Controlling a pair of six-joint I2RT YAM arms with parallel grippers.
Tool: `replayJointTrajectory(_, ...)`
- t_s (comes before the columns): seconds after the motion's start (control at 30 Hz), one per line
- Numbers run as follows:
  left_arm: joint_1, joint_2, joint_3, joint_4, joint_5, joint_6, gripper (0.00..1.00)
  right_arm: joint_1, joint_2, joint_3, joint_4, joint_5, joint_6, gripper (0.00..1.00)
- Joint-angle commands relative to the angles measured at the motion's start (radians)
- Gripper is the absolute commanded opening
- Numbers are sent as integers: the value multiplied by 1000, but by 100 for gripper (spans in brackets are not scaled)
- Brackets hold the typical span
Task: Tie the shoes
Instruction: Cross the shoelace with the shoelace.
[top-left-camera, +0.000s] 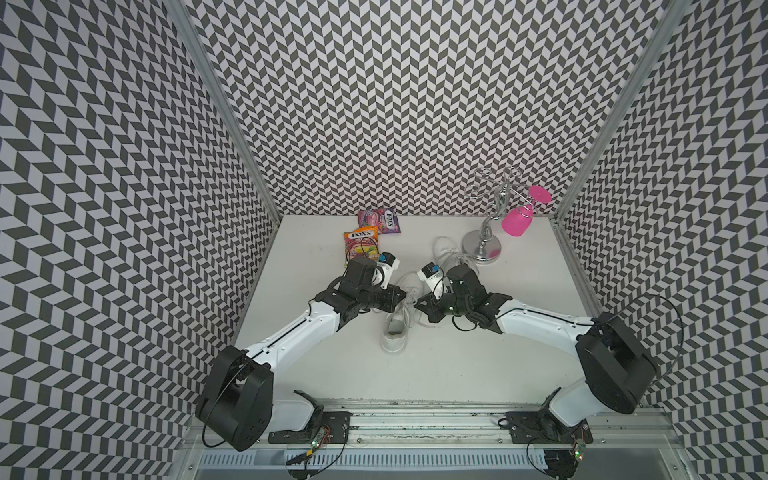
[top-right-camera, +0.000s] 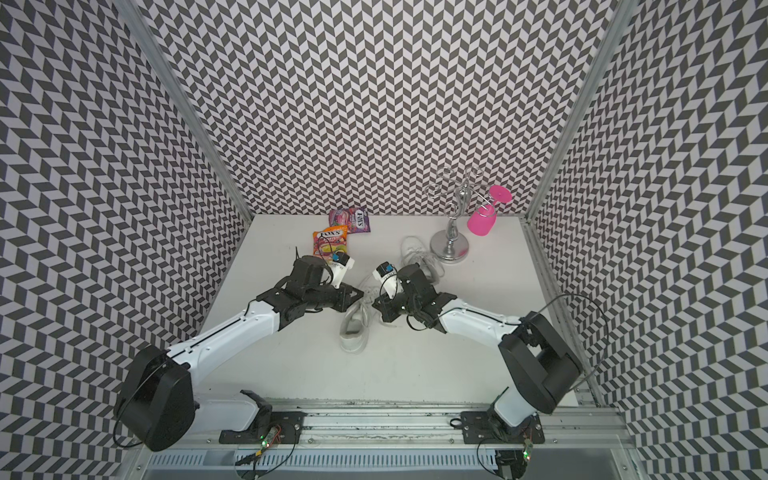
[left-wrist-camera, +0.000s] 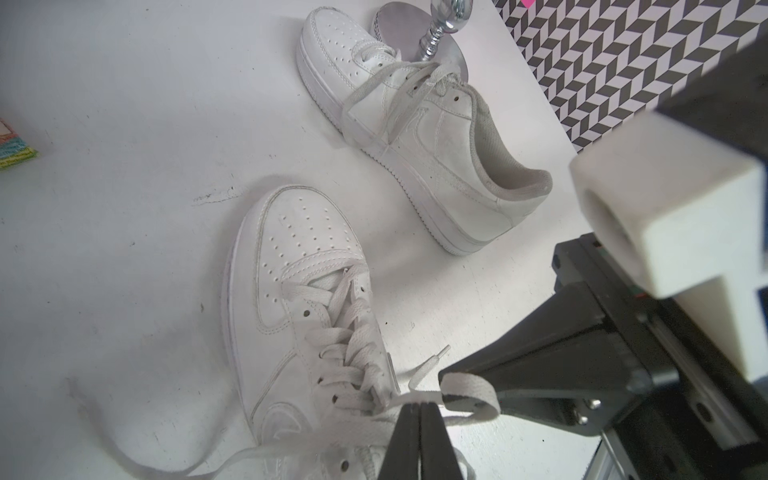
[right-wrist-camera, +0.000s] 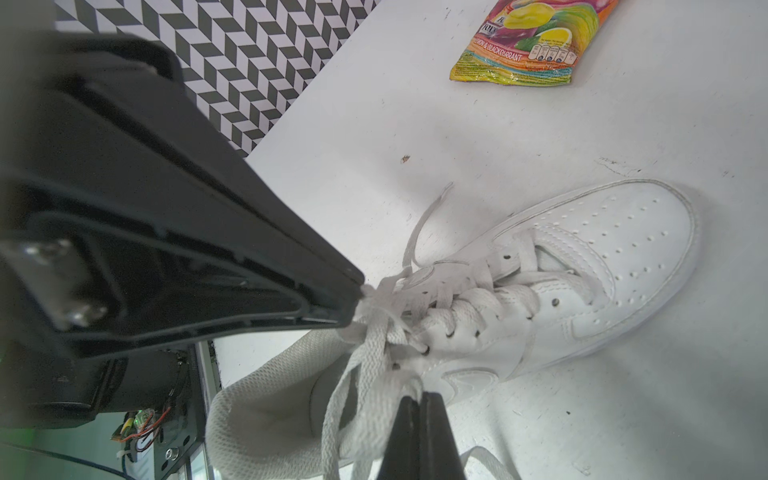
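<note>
**Both grippers pinched on the near sneaker's laces**

While both pairs of jaws are clamped on lace, a slip is the main risk. The left gripper (left-wrist-camera: 419, 409) pinches a flat lace loop (left-wrist-camera: 469, 392) just off the near sneaker (left-wrist-camera: 307, 299); the right gripper (right-wrist-camera: 419, 405) grips another strand directly opposite, tips nearly meeting over the tongue. Pulling apart unevenly could drag the shoe or collapse the loop. The second sneaker (top-left-camera: 451, 253) sits beyond the right gripper, beside the chrome glass stand (top-left-camera: 482, 249).
</note>
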Motion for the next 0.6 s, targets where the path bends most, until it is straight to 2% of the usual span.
replayJointTrajectory(0.0,4,-21,24,33,7,3,6,8,-10,-1,62,-14,-14,0)
replayJointTrajectory(0.57,4,-33,16,58,36,-13,6,29,33,48,36,-69,-39,0)
